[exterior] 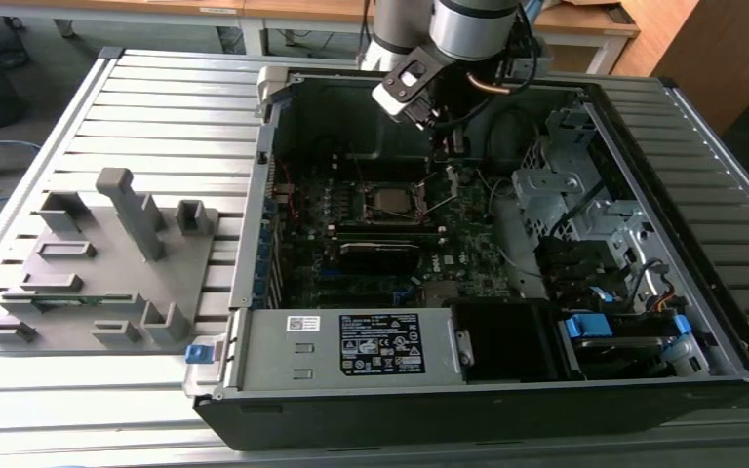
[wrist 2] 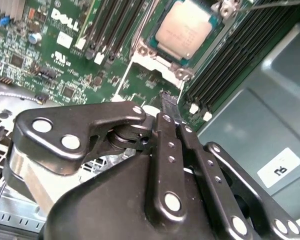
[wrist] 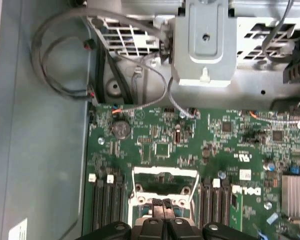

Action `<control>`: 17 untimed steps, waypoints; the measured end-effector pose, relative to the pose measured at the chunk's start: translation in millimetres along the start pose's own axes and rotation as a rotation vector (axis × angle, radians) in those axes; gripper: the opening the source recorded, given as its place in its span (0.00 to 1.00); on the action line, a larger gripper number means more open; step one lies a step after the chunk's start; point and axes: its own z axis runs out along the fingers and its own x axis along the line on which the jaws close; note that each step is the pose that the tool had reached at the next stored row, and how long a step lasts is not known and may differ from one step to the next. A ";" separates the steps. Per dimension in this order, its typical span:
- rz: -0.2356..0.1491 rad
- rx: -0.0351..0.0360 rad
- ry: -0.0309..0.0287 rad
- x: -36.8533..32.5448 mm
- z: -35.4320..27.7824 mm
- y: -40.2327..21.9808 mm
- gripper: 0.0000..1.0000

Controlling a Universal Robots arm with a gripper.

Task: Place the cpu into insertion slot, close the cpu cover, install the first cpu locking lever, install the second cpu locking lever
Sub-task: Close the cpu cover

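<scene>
My claw point(wrist 2: 169, 102) is fully closed, fingertips together, gripping nothing. It hangs over the green board point(wrist 2: 140, 80), near the cpu point(wrist 2: 187, 29) seated in the insertion slot point(wrist 2: 181, 73).

Exterior view high and oblique over the open computer case point(exterior: 505, 414); both wrist views close above its motherboard point(wrist: 215, 147).

The cpu point(wrist 2: 187, 27) in insertion slot point(wrist 2: 176, 70)
</scene>
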 end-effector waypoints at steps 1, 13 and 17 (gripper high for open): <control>0.000 0.0000 0.0000 0.0 0.0 0.4 0.11; 0.000 0.0002 0.0001 -0.4 0.8 17.7 0.11; 0.000 0.0007 0.0000 -0.8 1.3 30.1 0.11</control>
